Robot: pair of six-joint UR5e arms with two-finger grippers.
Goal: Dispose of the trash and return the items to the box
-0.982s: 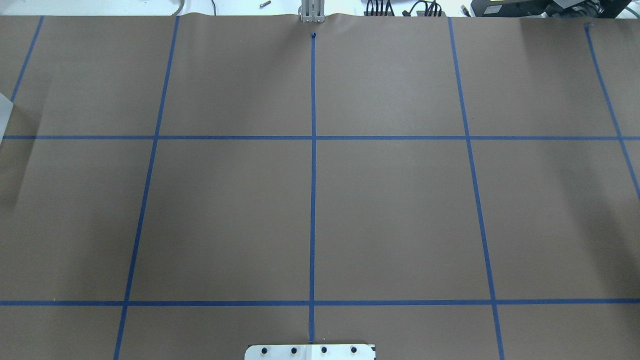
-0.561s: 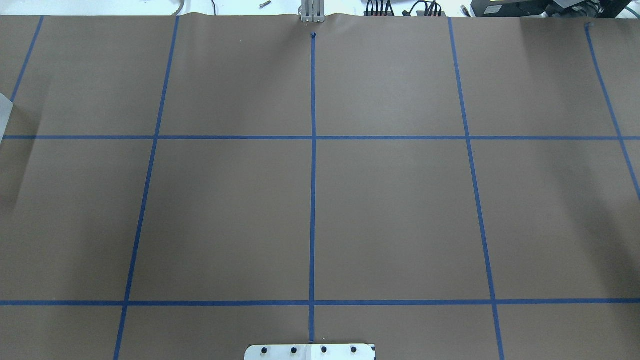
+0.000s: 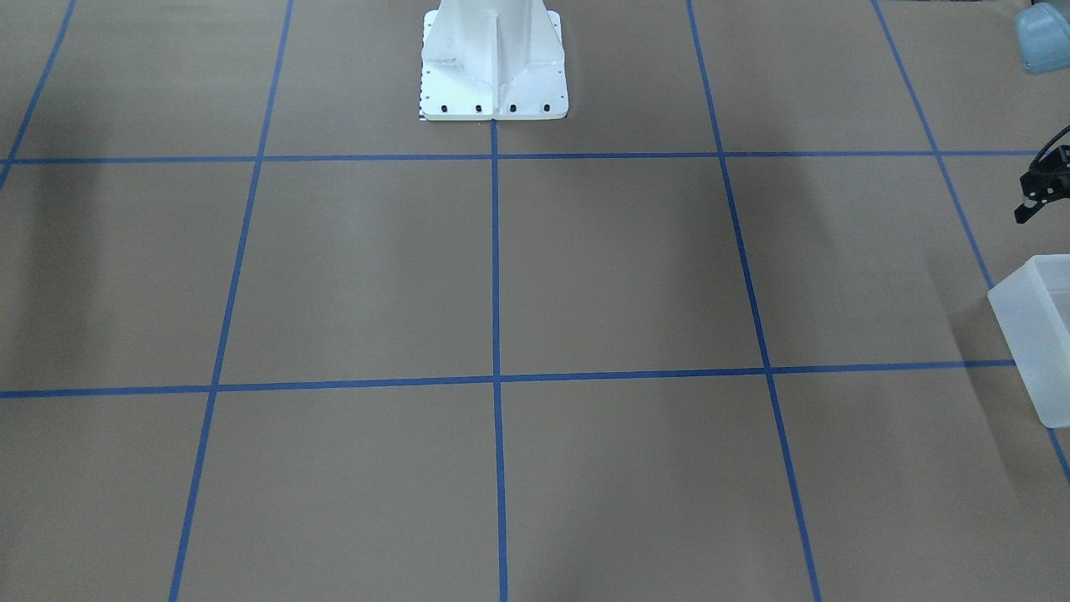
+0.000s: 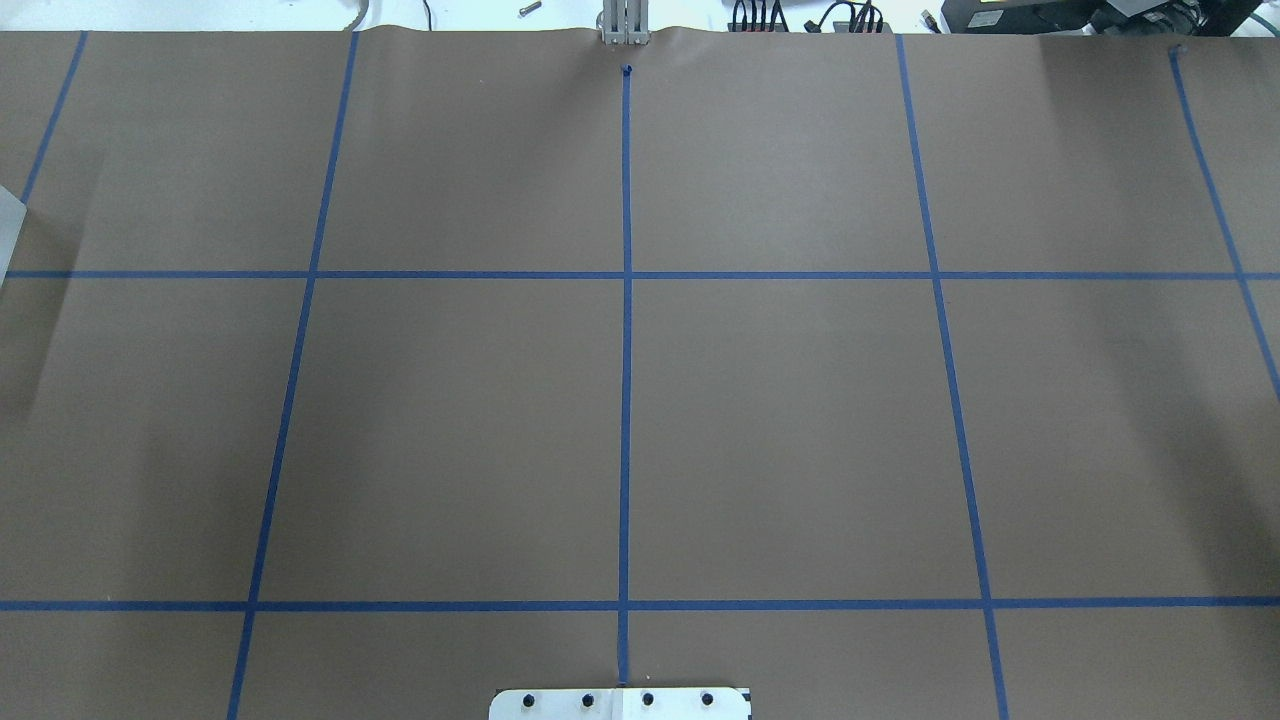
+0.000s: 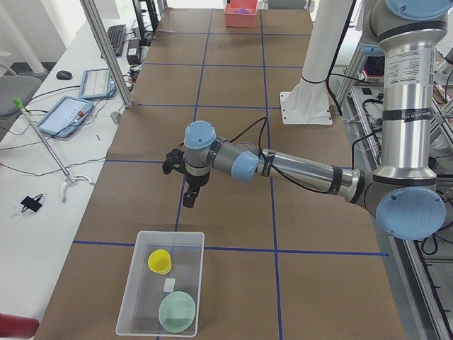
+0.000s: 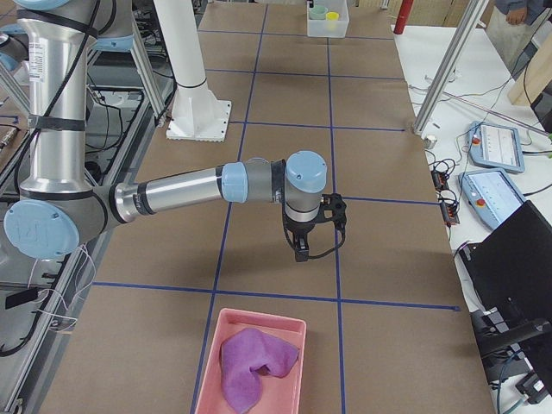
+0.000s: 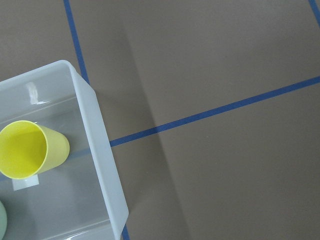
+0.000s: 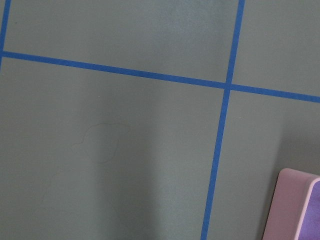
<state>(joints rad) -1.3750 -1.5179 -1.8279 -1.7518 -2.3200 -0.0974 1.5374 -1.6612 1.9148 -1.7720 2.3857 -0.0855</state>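
The frosted-white box (image 5: 190, 241) stands at the table's left end; its wall also shows in the left wrist view (image 7: 100, 160) and at the front-facing view's right edge (image 3: 1032, 334). Inside it the yellow cup (image 5: 159, 261) stands upright, also seen from the left wrist (image 7: 27, 149), and the mint-green bowl (image 5: 177, 312) sits beside it. My left gripper (image 5: 189, 201) hangs above the table just beyond the box; only part of it shows in the front-facing view (image 3: 1026, 209), so I cannot tell its state. My right gripper (image 6: 299, 253) hangs over bare paper; I cannot tell its state.
A pink tray (image 6: 211, 362) holding a purple cloth (image 6: 250, 366) lies at the table's right end; its corner shows in the right wrist view (image 8: 292, 205). A small white slip (image 5: 168, 285) lies in the box. The white robot base (image 3: 493, 63) stands mid-table.
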